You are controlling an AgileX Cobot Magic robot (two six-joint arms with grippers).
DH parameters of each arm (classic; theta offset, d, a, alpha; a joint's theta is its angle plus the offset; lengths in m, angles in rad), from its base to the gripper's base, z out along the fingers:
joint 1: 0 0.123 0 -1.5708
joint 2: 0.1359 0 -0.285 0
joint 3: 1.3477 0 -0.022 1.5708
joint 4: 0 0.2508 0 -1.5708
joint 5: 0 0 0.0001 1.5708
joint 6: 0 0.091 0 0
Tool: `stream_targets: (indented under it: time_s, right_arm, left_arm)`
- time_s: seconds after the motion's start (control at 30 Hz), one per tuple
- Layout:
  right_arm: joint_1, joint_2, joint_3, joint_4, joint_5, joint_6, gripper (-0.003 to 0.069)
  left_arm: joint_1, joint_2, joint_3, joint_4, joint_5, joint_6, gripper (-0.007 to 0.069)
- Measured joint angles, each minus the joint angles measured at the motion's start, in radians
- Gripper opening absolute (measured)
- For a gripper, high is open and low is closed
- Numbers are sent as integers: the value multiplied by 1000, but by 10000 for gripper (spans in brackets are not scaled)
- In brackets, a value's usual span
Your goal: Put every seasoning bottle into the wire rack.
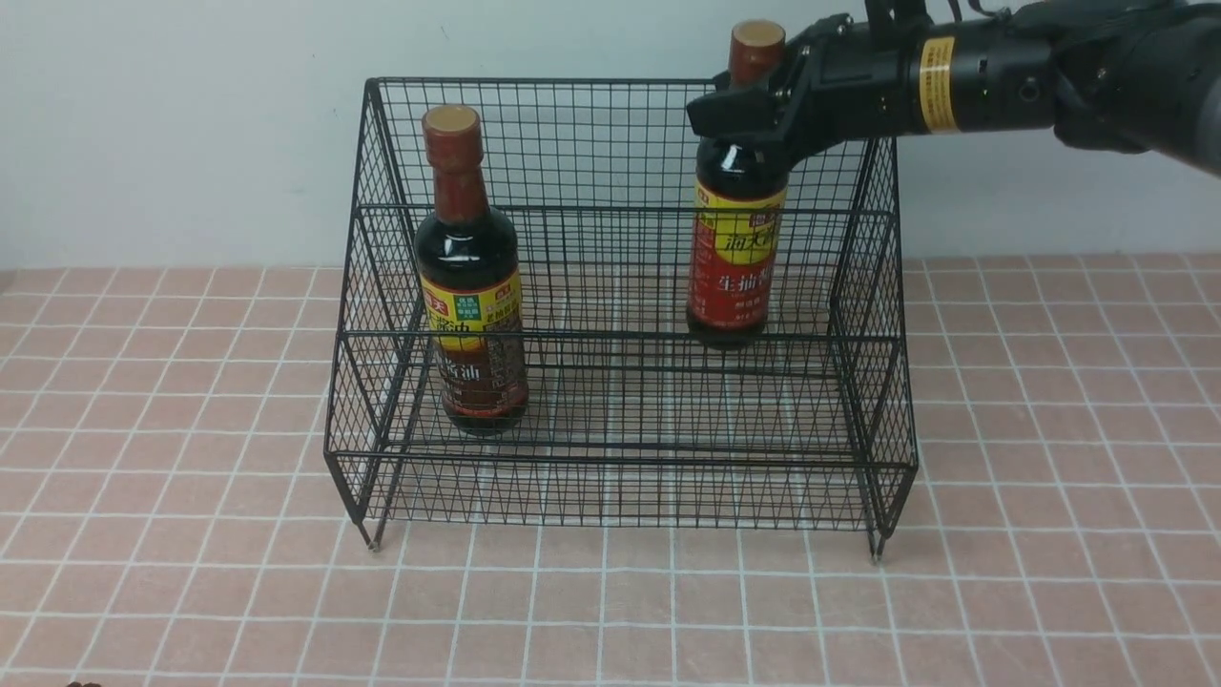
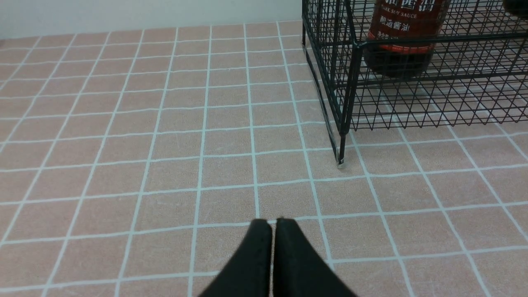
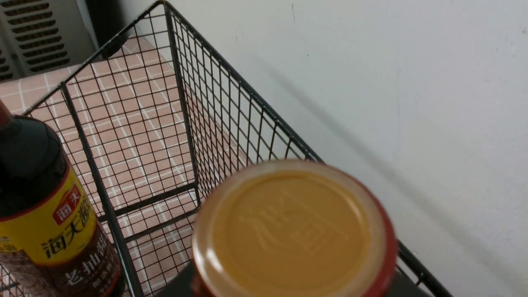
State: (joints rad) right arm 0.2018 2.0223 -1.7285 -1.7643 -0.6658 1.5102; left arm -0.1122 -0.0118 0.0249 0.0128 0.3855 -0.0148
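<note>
Front view: on the pink-tiled bench (image 1: 191,572) stands the black wire rack (image 1: 610,153), all thin mesh, with two stepped tiers and short legs. The right arm (image 1: 1002,72) reaches in level from 2 o'clock, above the rack's side rim. The right fingers (image 1: 744,113) are clamped round the neck of the yellow-and-red bottle (image 1: 734,267), just under its tan cap (image 3: 291,231). The bottle is upright inside the rack at 2 o'clock, its base at the upper tier; whether it touches, I can't tell. The glossy dark yellow-and-brown bottle (image 1: 472,315) stands on the lower tier at 9 o'clock. The left fingers (image 2: 264,239) are pressed together on nothing, low over the bench near a rack leg (image 2: 341,152).
</note>
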Motion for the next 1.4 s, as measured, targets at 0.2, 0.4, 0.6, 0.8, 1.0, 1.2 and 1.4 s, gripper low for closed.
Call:
stream_targets:
  time_s: [0.2, 0.4, 0.6, 0.8, 1.0, 1.2, 1.4]
  right_arm:
    - [0, 0, 0, 0, 1, 0, 272]
    - [0, -15, -7, 0, 1, -1, 370]
    - [0, -19, -12, 0, -1, -1, 465]
    - [0, -19, -12, 0, 3, -1, 471]
    - [0, -46, -12, 0, 18, -1, 472]
    - [0, -128, -12, 0, 18, -1, 472]
    - [0, -196, -12, 0, 50, 26, 472]
  left_arm:
    - [0, 0, 0, 0, 0, 0, -7]
    - [0, 0, 0, 0, 0, 0, -7]
    - [0, 0, 0, 0, 0, 0, -7]
    - [0, 0, 0, 0, 0, 0, -7]
    - [0, 0, 0, 0, 0, 0, -7]
    - [0, 0, 0, 0, 0, 0, -7]
    - [0, 0, 0, 0, 0, 0, -7]
